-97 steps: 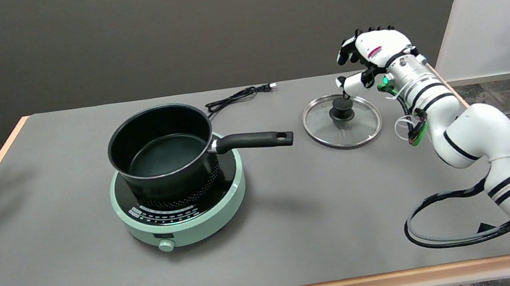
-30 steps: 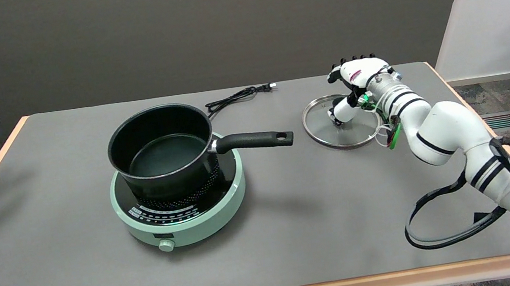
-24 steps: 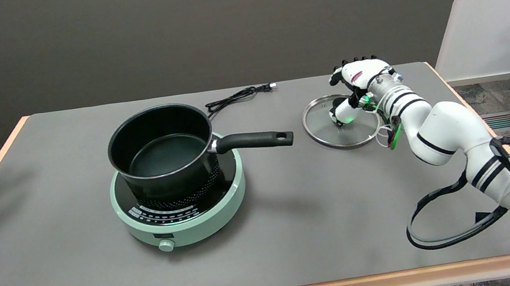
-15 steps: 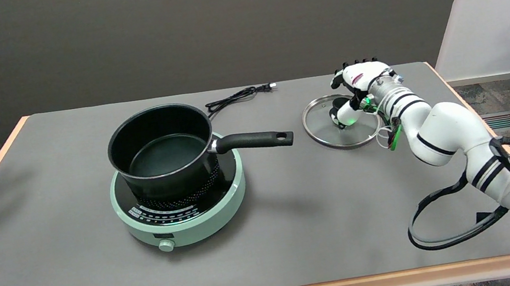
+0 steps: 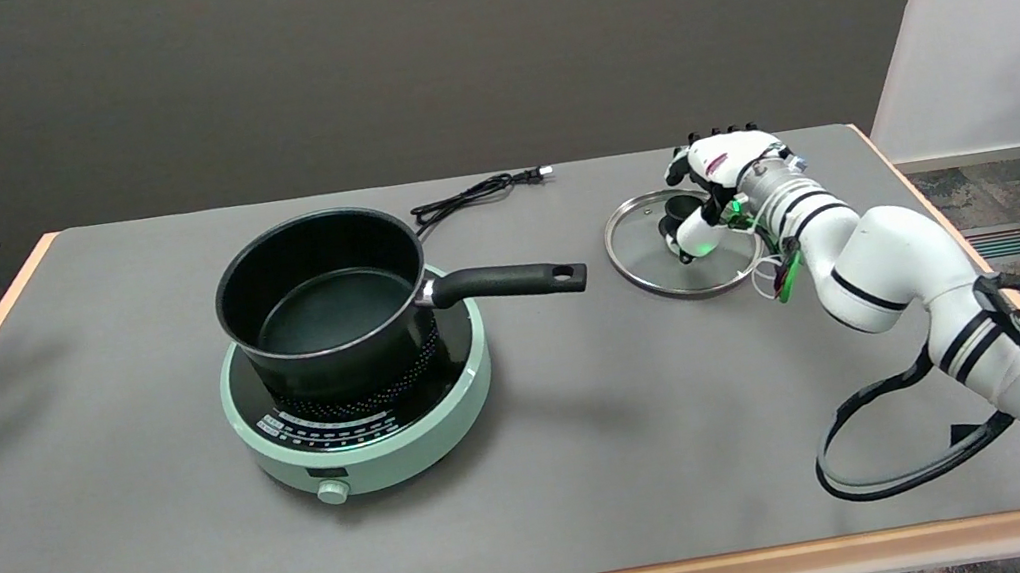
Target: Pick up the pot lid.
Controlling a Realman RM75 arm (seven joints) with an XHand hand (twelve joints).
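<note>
My robot hand has come down from above the lid and now curls around its black knob, gripping it; the lid lies flat on the bench at the right, exactly where it lay before. The bench is matte grey with a pale wood edge, against a dark wall. The lid is round glass in a metal rim. A black pot sits on a mint-green round cooker.

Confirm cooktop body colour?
Mint green body, black glass top under the pot. Head view, the only one, shows it clearly.
</note>
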